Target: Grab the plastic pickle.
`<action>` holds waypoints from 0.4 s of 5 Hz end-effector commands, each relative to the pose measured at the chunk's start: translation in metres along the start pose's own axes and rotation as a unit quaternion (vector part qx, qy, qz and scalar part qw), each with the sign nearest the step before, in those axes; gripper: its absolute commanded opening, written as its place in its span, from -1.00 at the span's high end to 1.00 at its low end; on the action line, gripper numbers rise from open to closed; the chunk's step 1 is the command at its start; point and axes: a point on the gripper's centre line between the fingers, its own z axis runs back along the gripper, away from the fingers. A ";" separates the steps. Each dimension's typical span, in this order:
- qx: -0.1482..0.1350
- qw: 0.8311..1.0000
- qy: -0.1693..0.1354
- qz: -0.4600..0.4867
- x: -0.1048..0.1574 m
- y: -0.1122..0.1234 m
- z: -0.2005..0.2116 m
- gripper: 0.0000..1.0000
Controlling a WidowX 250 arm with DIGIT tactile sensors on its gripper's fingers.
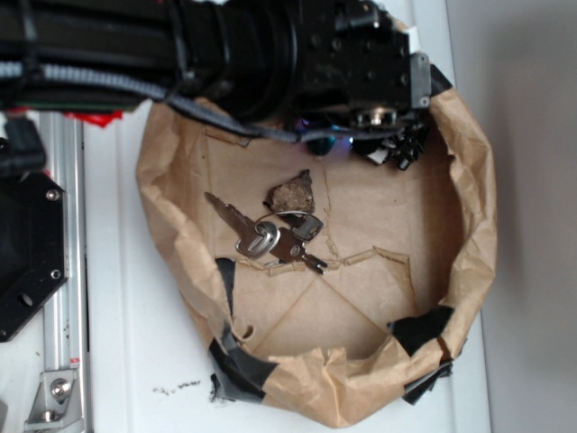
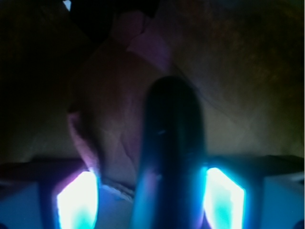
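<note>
In the wrist view the plastic pickle (image 2: 174,143), a dark glossy oblong with a rounded end, runs lengthwise between my gripper (image 2: 150,195) fingers. The right glowing pad (image 2: 224,200) sits against its side. The left pad (image 2: 76,200) stands apart from it, with brown paper showing in the gap. The gripper is open around the pickle. In the exterior view the gripper (image 1: 365,144) is low at the far edge of the paper bowl, and the arm hides nearly all of the pickle there.
A rough brown lump (image 1: 290,192) and silver keys on a ring (image 1: 270,236) lie mid-floor of the crumpled brown paper bowl (image 1: 469,225), which is patched with black tape (image 1: 236,365). An aluminium rail (image 1: 68,271) and a black mount stand at the left.
</note>
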 end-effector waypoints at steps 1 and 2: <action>-0.024 1.000 0.013 0.010 0.007 0.020 0.005 1.00; -0.073 0.997 0.018 -0.035 0.011 0.021 0.018 1.00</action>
